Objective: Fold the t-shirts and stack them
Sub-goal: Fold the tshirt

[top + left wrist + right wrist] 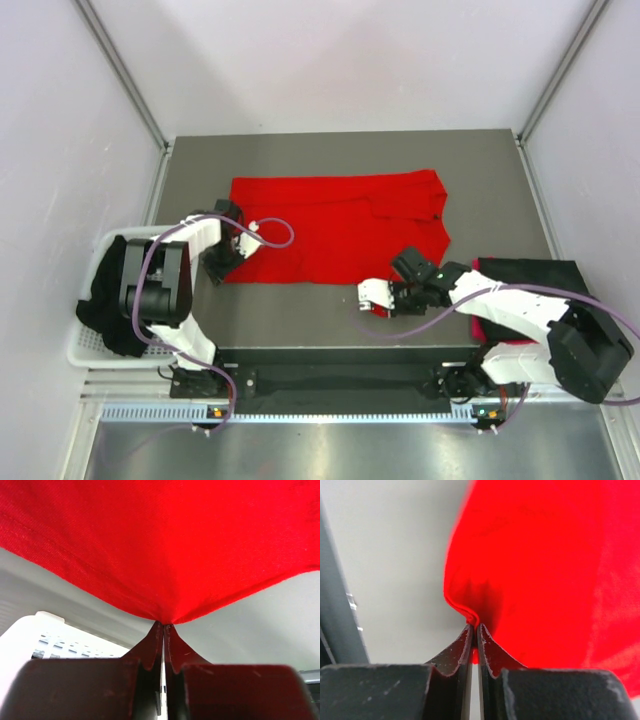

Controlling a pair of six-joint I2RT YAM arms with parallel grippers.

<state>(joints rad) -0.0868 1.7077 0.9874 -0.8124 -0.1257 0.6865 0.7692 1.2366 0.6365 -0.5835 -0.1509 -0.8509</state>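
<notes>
A bright red t-shirt (340, 225) lies spread flat across the middle of the table. My left gripper (224, 268) is shut on its near left corner; the left wrist view shows the jaws (163, 625) pinching the red cloth (165, 545). My right gripper (366, 290) is shut on the shirt's near edge towards the right; the right wrist view shows its jaws (474, 626) holding a fold of red cloth (550, 570). A black t-shirt (530, 275) lies at the right on a pinkish-red one (479, 264). Another black t-shirt (100, 310) hangs over the basket.
A white plastic mesh basket (85, 350) stands off the table's left edge, also in the left wrist view (30, 635). The table's dark front rail (340, 352) runs below the shirt. Side walls enclose the table left and right.
</notes>
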